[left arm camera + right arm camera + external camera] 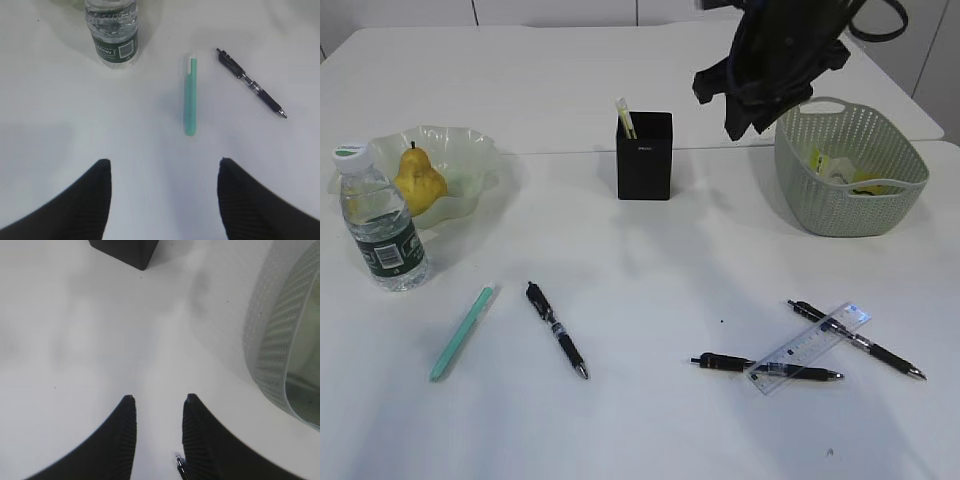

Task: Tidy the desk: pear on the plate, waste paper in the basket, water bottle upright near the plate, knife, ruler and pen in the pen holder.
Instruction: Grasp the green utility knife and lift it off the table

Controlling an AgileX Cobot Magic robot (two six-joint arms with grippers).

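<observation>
The yellow pear (417, 181) lies in the wavy pale-green plate (470, 150) at the left. The water bottle (381, 217) (113, 33) stands upright in front of the plate. The black pen holder (644, 155) (125, 250) holds a yellowish stick. Waste paper (838, 170) sits in the grey-green basket (880, 215) (277, 350). A green knife (461, 332) (190, 95), three black pens (557, 329) (765, 367) (857, 339) and the clear ruler (810, 347) lie on the desk (650, 270). My left gripper (163, 161) hangs open above the desk, short of the knife. My right gripper (745, 125) (159, 397) hovers open and empty between holder and basket.
The ruler lies across two of the pens at the front right. One pen (251, 83) lies right of the knife. A pen end (179, 462) shows on the desk by my right finger. A seam (560, 153) splits the near tabletop from the far one.
</observation>
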